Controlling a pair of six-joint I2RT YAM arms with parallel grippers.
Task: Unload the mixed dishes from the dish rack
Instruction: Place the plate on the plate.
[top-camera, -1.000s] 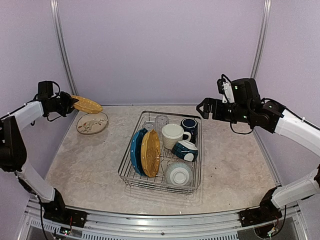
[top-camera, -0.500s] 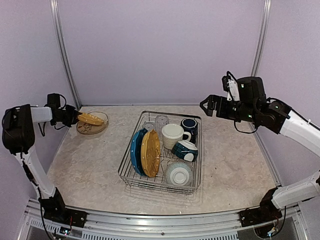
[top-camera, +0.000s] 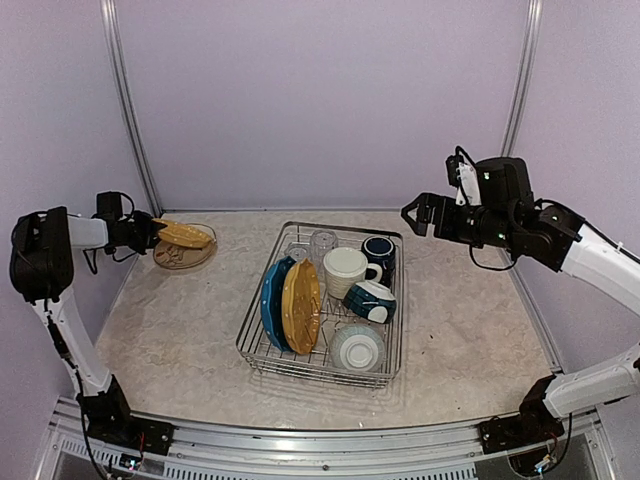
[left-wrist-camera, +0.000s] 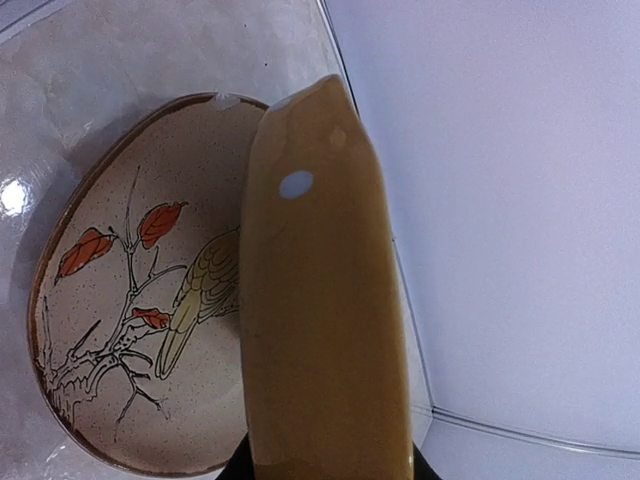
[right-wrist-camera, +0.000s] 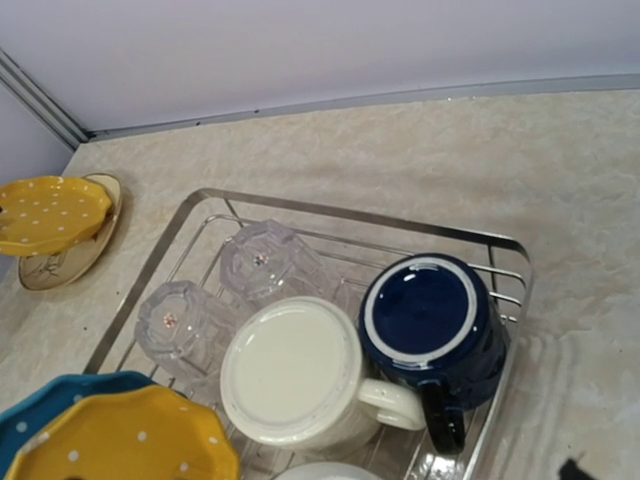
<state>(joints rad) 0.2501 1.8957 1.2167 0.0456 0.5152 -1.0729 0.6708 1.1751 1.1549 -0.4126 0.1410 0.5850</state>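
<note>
The dish rack (top-camera: 310, 375) stands mid-table, holding a blue plate (top-camera: 270, 300), a yellow plate (top-camera: 300, 305), a cream mug (top-camera: 347, 270), a navy mug (top-camera: 379, 250), a teal-and-white bowl (top-camera: 370, 300), an upturned white bowl (top-camera: 357, 348) and two glass tumblers (top-camera: 322, 243). My left gripper (top-camera: 150, 232) is shut on a yellow speckled plate (left-wrist-camera: 320, 330), held low and tilted over a bird-painted plate (left-wrist-camera: 120, 330) at the far left. My right gripper (top-camera: 414, 214) hovers open and empty above the rack's far right corner, over the cream mug (right-wrist-camera: 290, 370) and navy mug (right-wrist-camera: 430, 315).
The back wall and its metal posts stand close behind both plates at the far left corner. The marble tabletop (top-camera: 470, 330) runs right of the rack and also left of it (top-camera: 170, 330).
My left gripper has brought the yellow plate down from mid-air to just over the bird plate. My right gripper has drifted slightly right.
</note>
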